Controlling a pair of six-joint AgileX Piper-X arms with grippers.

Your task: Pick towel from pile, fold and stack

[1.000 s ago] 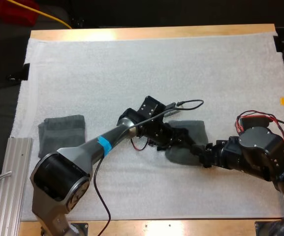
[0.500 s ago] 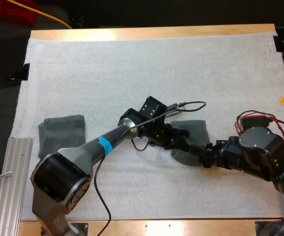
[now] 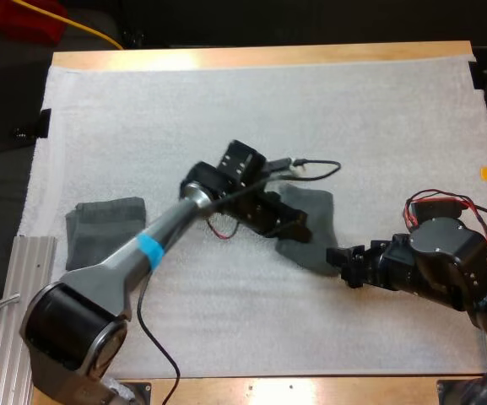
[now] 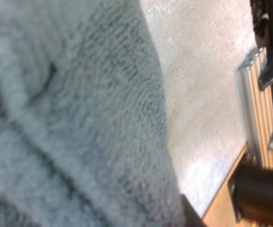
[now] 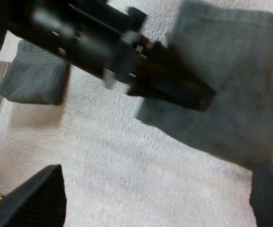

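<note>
A dark grey-green towel [image 3: 312, 221] hangs above the middle of the white mat. My left gripper [image 3: 297, 229] is shut on its left part, and the cloth [image 4: 74, 123] sits right against the left wrist camera. My right gripper [image 3: 338, 256] stands open just off the towel's lower right corner, touching nothing. From the right wrist, that towel [image 5: 231, 90] hangs past the left arm's gripper [image 5: 174, 87], and my right gripper [image 5: 157, 182] has its wide-apart fingers [image 5: 39, 196] over bare mat. A second folded towel [image 3: 106, 229] [image 5: 34, 75] rests at the mat's left side.
An aluminium rail [image 3: 17, 312] [image 4: 259, 109] lies along the mat's [image 3: 251, 110] left front edge, beside the folded towel. The far half of the mat is bare. The wooden table edge [image 3: 260, 56] runs along the back.
My left gripper shut on the towel and carried it up and to the left, away from the right gripper. The right arm stayed where it was, still open.
</note>
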